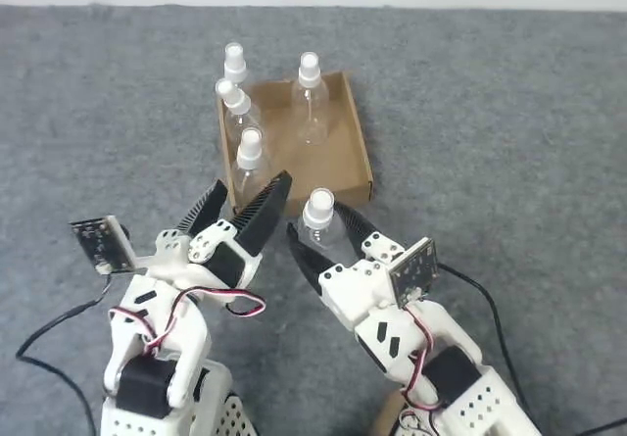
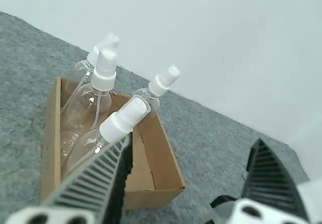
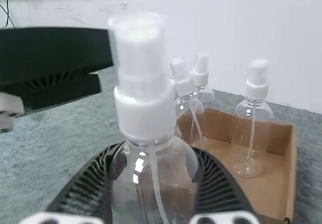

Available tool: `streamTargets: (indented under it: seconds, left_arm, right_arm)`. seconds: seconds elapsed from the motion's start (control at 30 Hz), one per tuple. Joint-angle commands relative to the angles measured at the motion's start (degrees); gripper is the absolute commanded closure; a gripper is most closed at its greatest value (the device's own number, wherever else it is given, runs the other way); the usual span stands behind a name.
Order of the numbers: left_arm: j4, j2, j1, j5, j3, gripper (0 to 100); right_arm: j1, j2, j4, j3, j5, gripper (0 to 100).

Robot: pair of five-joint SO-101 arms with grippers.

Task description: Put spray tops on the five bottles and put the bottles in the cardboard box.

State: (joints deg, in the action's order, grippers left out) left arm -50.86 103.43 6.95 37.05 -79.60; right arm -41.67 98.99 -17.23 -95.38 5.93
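Glossy clear plastic bottles, matt cardboard box

Left claw agape; right claw clenched

Cardboard box on grey carpet: three capped bottles along its 9 o'clock wall, a fourth bottle toward 1 o'clock. Fifth bottle at the box's 6 o'clock, clasped in the right gripper. Left gripper at that bottle's 9 o'clock, fingers spread.
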Motion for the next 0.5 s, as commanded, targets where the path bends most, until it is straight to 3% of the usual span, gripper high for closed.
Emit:
streamTargets:
  seconds: [0.0,0.27,0.47]
  left_arm:
    - [1.93,1.23,-0.44,0.7,3.56,66]
    - [1.76,1.23,-0.62,0.7,4.97,66]
    - [1.93,1.23,-8.44,0.35,9.54,66]
  right_arm:
    - [1.36,1.63,2.33,-1.14,0.18,97.0]
    - [1.54,1.54,2.95,-1.14,0.18,97.0]
    - [1.54,1.54,2.95,-1.14,0.18,97.0]
